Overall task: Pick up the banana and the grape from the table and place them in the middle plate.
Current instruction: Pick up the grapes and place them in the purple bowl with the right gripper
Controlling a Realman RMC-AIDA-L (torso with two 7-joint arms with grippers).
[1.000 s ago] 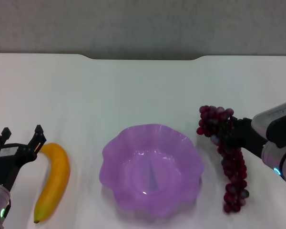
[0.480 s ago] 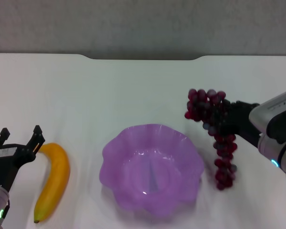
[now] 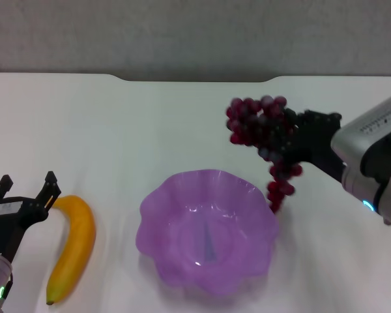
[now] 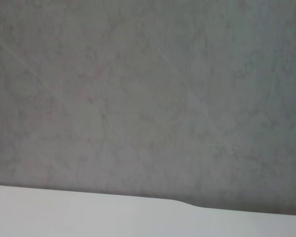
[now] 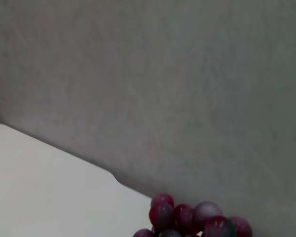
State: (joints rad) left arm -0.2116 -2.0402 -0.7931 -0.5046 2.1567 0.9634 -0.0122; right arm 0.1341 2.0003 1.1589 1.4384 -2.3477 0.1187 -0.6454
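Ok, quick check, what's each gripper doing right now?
Left gripper: open, empty, beside the banana on the table.
Right gripper: shut on the grape, lifted by the middle plate.

A plain grey wall (image 3: 195,32) runs across the far side of the scene in the head view, meeting the far edge along a straight line broken by a shallow notch near the middle. Its face is flat and mottled, with faint lighter and darker patches. The same grey wall fills most of the left wrist view (image 4: 148,89), showing faint streaks across an uneven tone. In the right wrist view the wall (image 5: 163,74) takes up most of the frame too, dim and softly blotched.
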